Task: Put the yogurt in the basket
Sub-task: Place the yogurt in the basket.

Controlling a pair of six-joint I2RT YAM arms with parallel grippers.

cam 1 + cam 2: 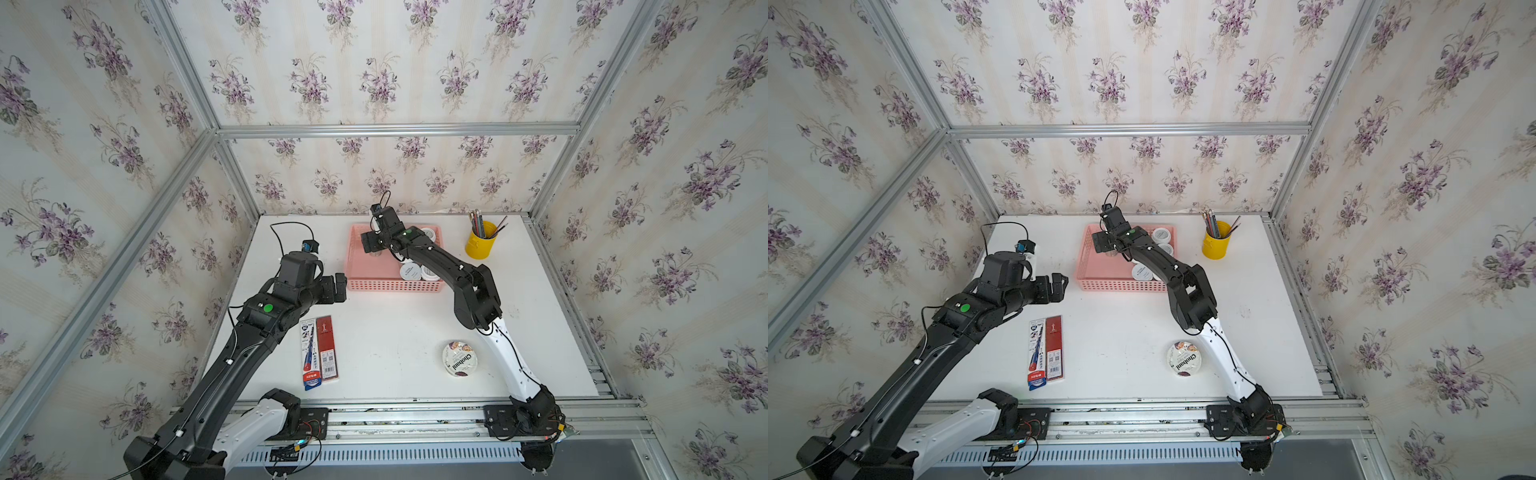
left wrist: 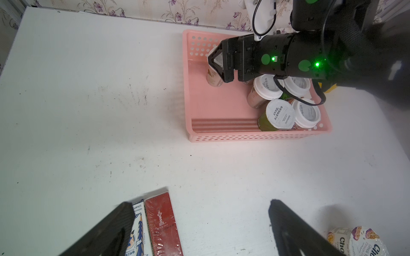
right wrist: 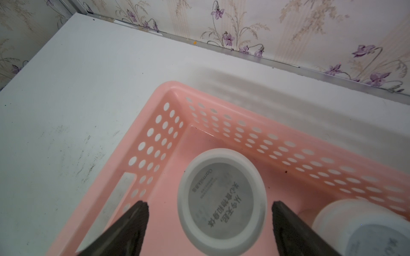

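The pink basket (image 1: 390, 286) (image 1: 1117, 286) stands at the back middle of the table. Several yogurt cups (image 2: 280, 114) with white lids crowd its right end. Another yogurt cup (image 3: 221, 199) (image 2: 213, 80) stands upright alone on the floor at the left end. My right gripper (image 3: 209, 206) (image 1: 371, 249) hangs open over it, with a gap between the cup and each finger. The flat Chobani yogurt (image 1: 461, 358) (image 1: 1183, 358) lies on the table near the front right. My left gripper (image 2: 200, 205) (image 1: 338, 286) is open and empty, hovering left of the basket.
A yellow pencil cup (image 1: 481, 243) stands right of the basket. A blue pen pack (image 1: 309, 357) and a red box (image 1: 328, 347) lie side by side at the front left, under my left arm. Papered walls close in three sides of the table.
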